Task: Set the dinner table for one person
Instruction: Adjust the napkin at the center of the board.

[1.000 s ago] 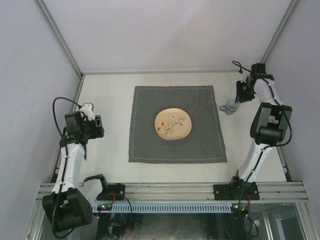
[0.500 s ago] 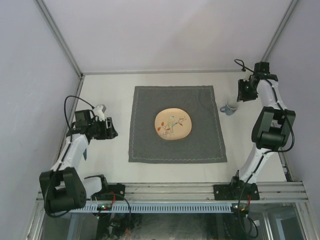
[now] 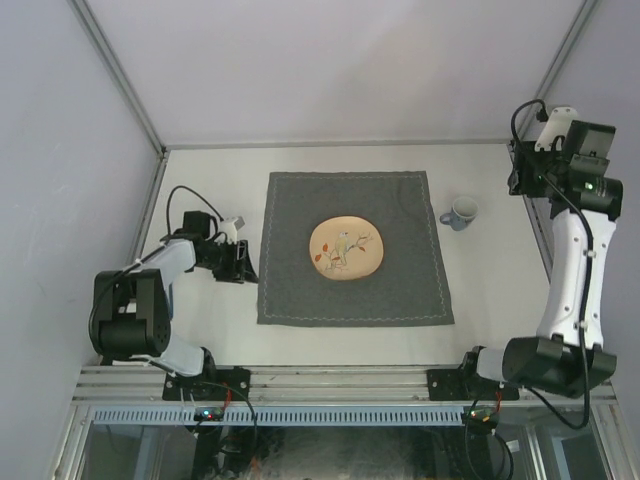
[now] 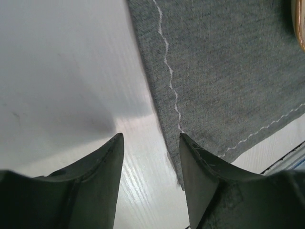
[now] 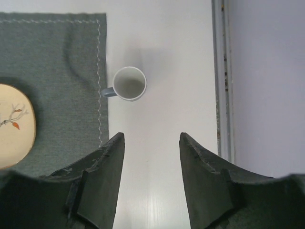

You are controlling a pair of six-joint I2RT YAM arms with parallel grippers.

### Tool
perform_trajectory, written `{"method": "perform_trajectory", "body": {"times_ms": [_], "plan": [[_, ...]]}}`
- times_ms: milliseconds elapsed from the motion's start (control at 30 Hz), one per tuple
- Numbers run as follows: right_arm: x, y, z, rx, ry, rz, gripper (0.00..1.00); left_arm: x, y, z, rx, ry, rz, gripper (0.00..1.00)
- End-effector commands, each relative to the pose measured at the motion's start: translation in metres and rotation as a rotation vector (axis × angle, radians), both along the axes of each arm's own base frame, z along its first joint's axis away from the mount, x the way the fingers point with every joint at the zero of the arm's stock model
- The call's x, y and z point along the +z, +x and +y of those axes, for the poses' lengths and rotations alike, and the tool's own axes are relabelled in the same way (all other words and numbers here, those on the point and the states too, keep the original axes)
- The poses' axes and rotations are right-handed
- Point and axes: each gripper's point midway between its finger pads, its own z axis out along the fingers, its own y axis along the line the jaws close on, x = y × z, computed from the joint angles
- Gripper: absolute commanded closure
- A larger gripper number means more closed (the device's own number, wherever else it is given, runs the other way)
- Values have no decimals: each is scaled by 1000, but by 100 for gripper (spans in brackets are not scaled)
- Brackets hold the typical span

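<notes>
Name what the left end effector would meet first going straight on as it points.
Likely the grey cloth: its edge lies just ahead of the left end effector. Depth is unclear, so the table might come first.

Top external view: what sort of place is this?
Most likely a lab test cell, not a home. Plain panel walls enclose the dinner table, metal rails edge it, and a left arm and right arm are bolted at its near edge.

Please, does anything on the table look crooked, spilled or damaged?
Only a small thing: the grey cloth shows a faint crease near its corner beside the mug. The mug stands upright and empty, the plate sits centred, nothing spilled.
</notes>
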Motion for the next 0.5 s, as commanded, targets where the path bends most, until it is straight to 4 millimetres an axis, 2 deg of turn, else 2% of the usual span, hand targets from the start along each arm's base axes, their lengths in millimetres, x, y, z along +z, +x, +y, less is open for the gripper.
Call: {"method": "perform_trajectory", "body": {"times_ms": [0, 233, 467], "plan": [[11, -25, 8, -25, 22, -9, 51, 10, -4, -15, -121, -18, -4, 47], [24, -46, 18, -25, 44, -42, 50, 3, -4, -28, -177, 4, 26, 46], [26, -58, 19, -28, 26, -53, 50, 0, 1, -39, -193, 9, 29, 60]]}}
